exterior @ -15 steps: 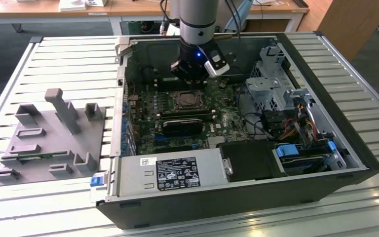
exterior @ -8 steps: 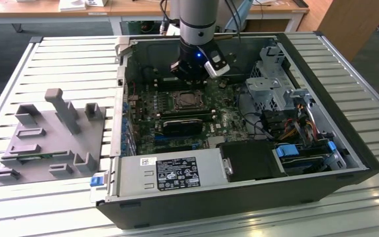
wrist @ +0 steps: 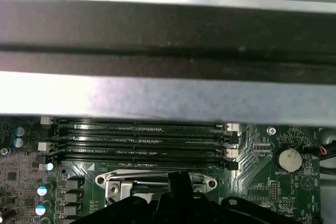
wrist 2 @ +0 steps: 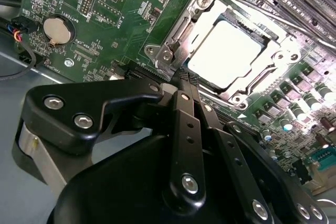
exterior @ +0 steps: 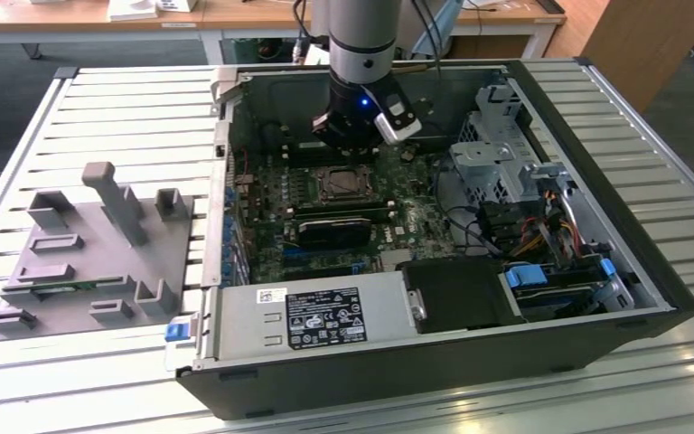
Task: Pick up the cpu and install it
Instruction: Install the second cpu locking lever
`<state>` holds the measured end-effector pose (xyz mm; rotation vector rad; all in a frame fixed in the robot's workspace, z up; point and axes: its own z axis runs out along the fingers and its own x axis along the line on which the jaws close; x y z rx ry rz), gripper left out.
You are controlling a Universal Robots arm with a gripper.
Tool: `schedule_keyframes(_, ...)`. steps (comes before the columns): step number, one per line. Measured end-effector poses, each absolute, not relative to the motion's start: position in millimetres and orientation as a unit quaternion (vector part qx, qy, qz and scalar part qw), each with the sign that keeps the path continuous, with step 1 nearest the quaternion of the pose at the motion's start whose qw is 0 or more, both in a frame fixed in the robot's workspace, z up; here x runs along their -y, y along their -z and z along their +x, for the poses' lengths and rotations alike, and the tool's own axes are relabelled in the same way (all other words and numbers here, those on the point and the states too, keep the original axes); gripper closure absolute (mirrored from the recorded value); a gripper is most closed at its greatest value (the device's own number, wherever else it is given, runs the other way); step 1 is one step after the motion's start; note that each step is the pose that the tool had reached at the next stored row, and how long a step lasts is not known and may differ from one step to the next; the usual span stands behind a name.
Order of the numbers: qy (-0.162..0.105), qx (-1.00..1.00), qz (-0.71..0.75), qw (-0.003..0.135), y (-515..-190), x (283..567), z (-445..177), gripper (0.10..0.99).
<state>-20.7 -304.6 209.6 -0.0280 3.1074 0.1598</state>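
In the exterior view, the gripper hangs at upper centre of the frame, inside the open black computer case, just above the green motherboard. The socket lies directly below it, mid-frame. A grey plastic holder fixture sits on the slatted desk at the left of the frame.

In the second wrist view, the cpu, a flat square chip with a shiny silver-grey top, lies seated inside the metal socket frame at upper right of the frame. The gripper's black fingers look pressed together with nothing between them, just short of the socket.

In the first wrist view, black memory slots cross mid-frame above the gripper at the bottom edge.

The risk, I judge: the chip may sit slightly skewed, and any downward nudge from the closed fingertips could bend socket pins.
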Motion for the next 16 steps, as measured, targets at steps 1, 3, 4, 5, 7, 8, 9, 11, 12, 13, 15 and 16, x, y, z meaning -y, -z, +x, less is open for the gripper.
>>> schedule_keyframes(1, -0.051, -0.999, -0.009, 0.015, -209.6, 304.6, -20.7, 0.98)
schedule_keyframes(3, -0.051, -0.999, -0.009, 0.015, -209.6, 304.7, -20.7, 0.98)
schedule_keyframes(4, -0.051, -0.999, -0.009, 0.015, -209.9, 304.7, -20.7, 0.98)
schedule_keyframes(5, -0.051, -0.999, -0.009, 0.015, -210.9, 304.8, -20.7, 0.98)
schedule_keyframes(7, -0.051, -0.999, -0.009, 0.015, -215.2, 304.7, -20.6, 0.98)
schedule_keyframes(8, -0.051, -0.999, -0.009, 0.015, -218.2, 304.7, -20.7, 0.98)
schedule_keyframes(9, -0.051, -0.999, -0.009, 0.015, -221.9, 304.7, -20.6, 0.98)
schedule_keyframes(11, -0.051, -0.999, -0.009, 0.015, -228.6, 304.7, -20.7, 0.98)
schedule_keyframes(12, -0.051, -0.999, -0.009, 0.015, -231.6, 304.7, -20.7, 0.98)
schedule_keyframes(13, -0.051, -0.999, -0.009, 0.015, -232.9, 304.7, -20.7, 0.98)
schedule_keyframes(15, -0.05, -0.999, -0.009, 0.015, -232.9, 304.7, -20.6, 0.98)
schedule_keyframes(16, -0.049, -0.999, -0.009, 0.015, -233.0, 304.9, -20.7, 0.98)
